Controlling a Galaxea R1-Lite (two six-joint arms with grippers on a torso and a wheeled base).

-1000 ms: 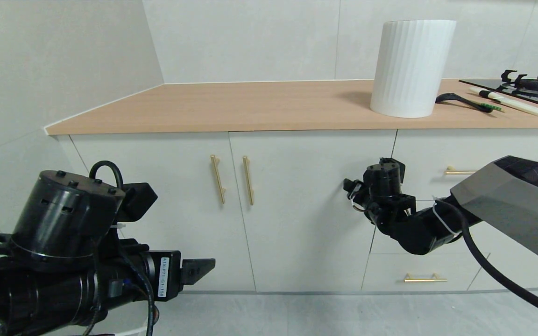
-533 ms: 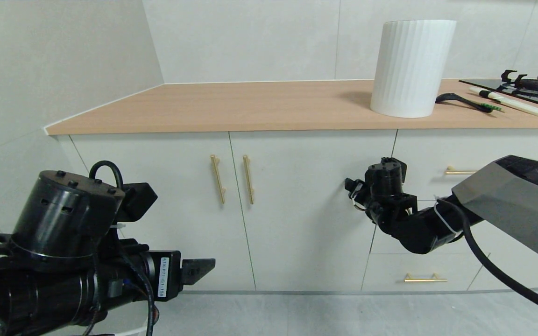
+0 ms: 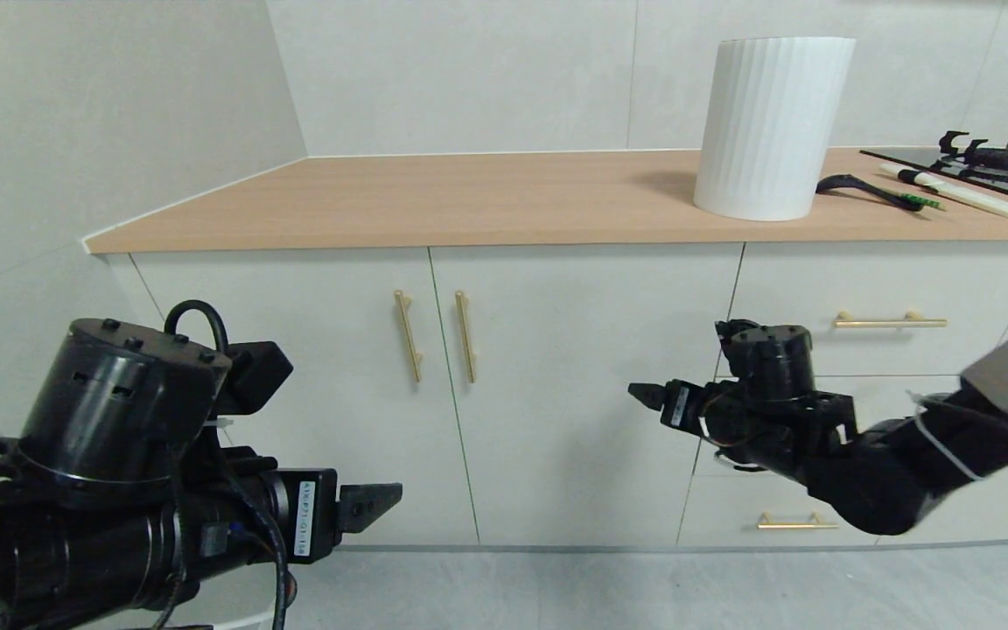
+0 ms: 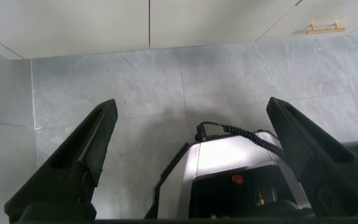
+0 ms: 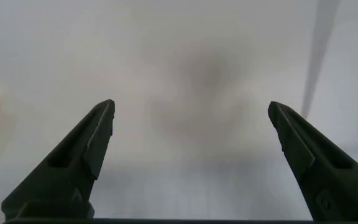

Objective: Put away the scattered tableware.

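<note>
One second on, right end effector point(image 3: 641, 392) sits about as high as before, facing the cabinet point(image 3: 574, 332).

Bright, even light all round. The white container point(image 3: 771, 127) throws a soft shadow leftward across the table point(image 3: 469, 197). Ahead of the right claw point(image 5: 190, 104), a grey blotch sits on the cabinet door point(image 5: 197, 68). Cabinet seams lean at the head view's edges.

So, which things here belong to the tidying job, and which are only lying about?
Job: black utensil, long white utensil, both lying on the countertop; probably the white ribbed container beside them.
Just there: stove burner, cabinet doors, drawer handles.
</note>
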